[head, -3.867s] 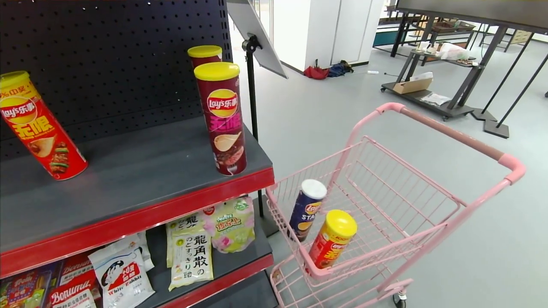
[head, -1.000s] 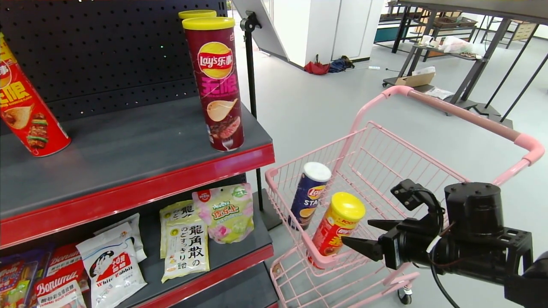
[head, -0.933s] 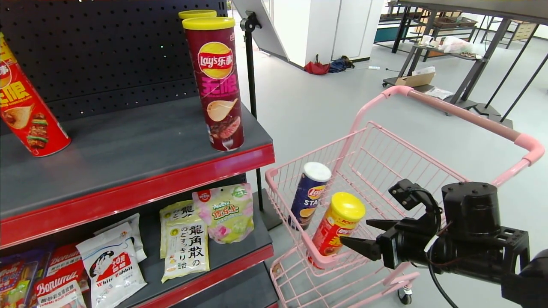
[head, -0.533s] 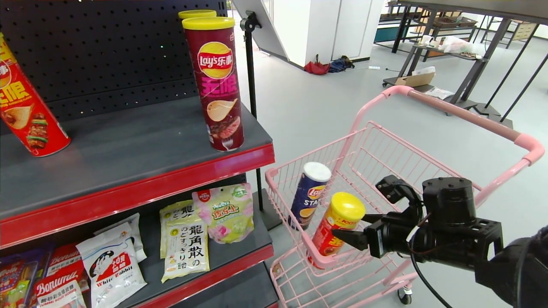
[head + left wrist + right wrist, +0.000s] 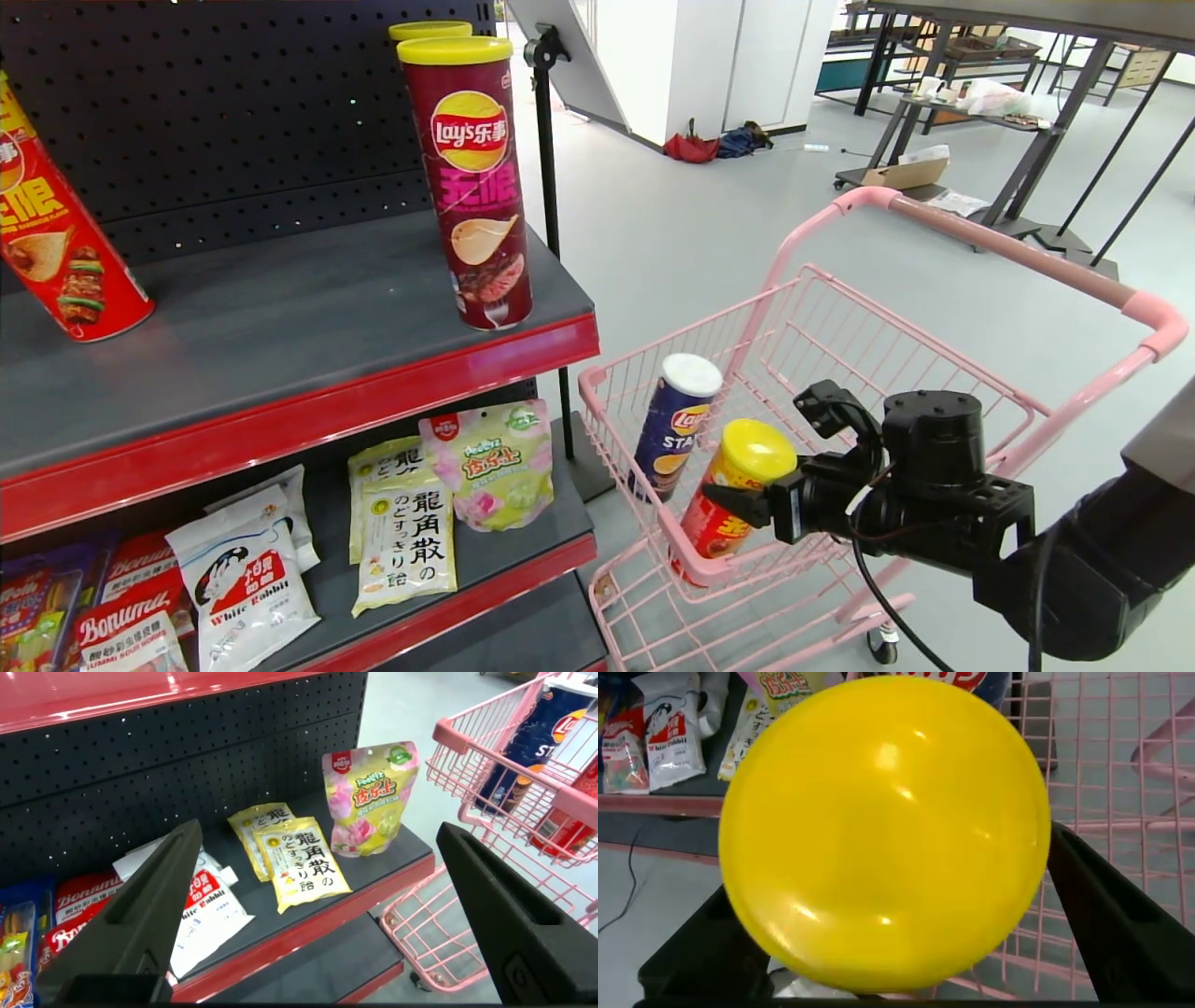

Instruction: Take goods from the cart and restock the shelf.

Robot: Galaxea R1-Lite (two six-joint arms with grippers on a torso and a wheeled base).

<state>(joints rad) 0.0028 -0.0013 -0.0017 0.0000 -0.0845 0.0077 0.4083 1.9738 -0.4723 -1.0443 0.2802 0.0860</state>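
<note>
So the right arm (image 5: 1074,579) comes in from the right edge of the head view, forearm slanting steeply down. Its wrist (image 5: 934,439) sits mid-right, and the right gripper (image 5: 747,481) points toward frame left with fingers (image 5: 1120,924) spread wide. The left gripper (image 5: 308,905) is splayed apart too, one finger at each side edge.
</note>
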